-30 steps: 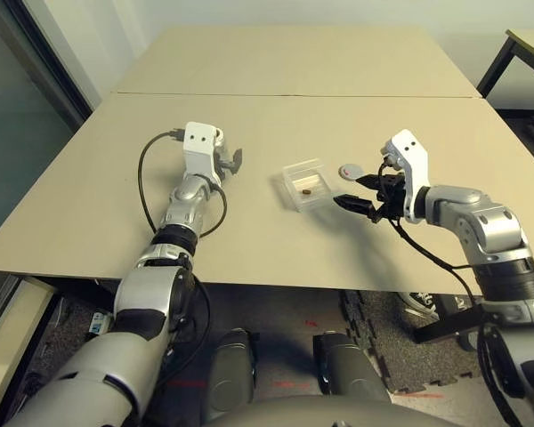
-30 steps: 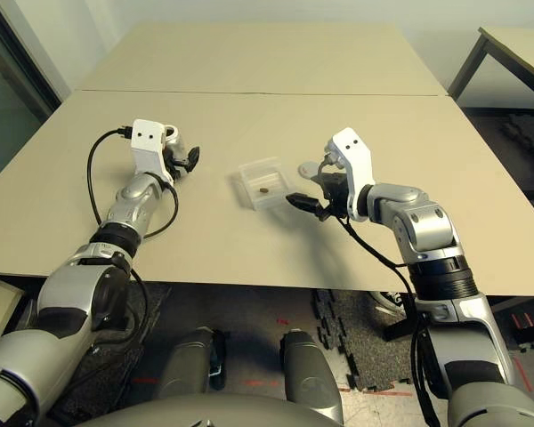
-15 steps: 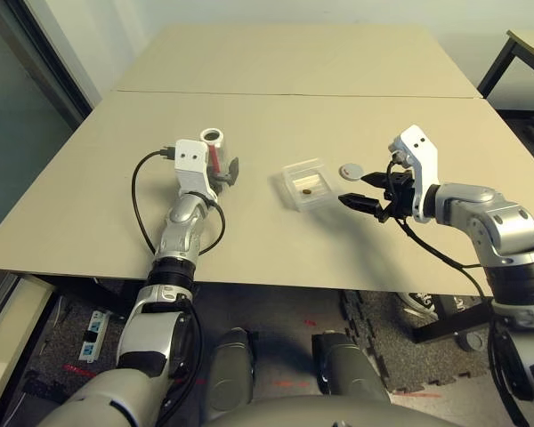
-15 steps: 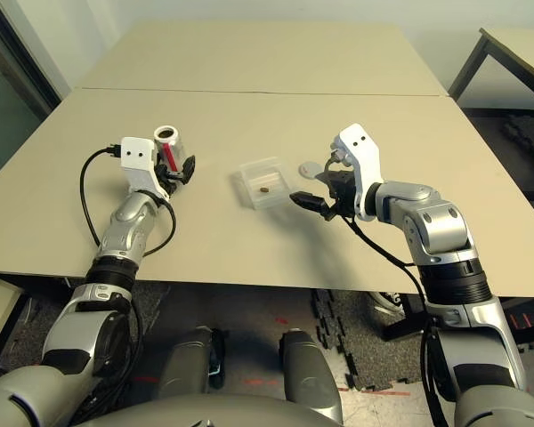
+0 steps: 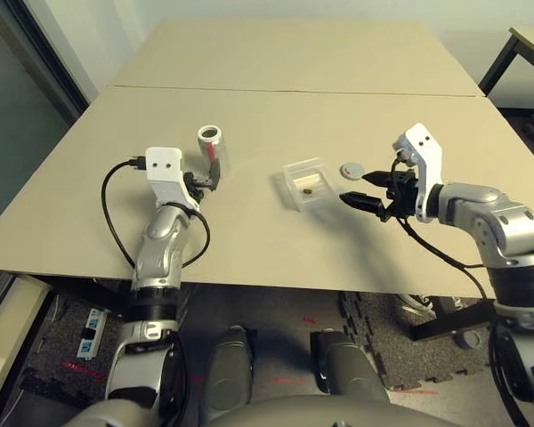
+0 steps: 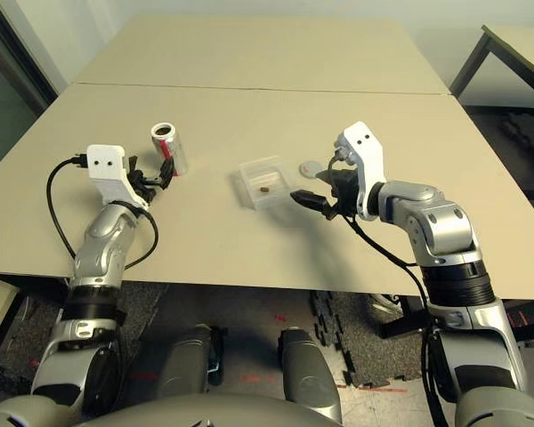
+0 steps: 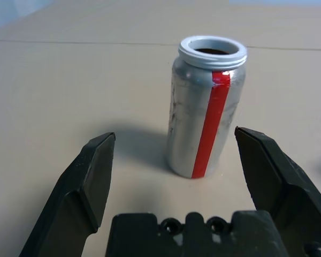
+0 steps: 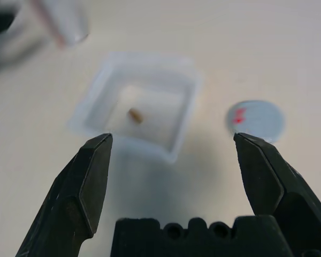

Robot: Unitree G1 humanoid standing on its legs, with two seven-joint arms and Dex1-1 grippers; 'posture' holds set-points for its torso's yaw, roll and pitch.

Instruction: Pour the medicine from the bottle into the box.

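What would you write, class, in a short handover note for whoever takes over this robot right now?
Left claw: open, holds nothing, just short of the bottle.
Right claw: open, holds nothing, beside the box.
Bottle: upright on the table, uncapped.
Cap: flat on the table by the box.
Pill: lies in the box.
Done: the pour seems finished.
Left: probably only pulling both arms clear.

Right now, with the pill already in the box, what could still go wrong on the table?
The bottle stands upright and uncapped just ahead of the open left gripper, so a forward nudge could tip it. The open right gripper hangs beside the light clear box; a bump could slide it and spill the pill.
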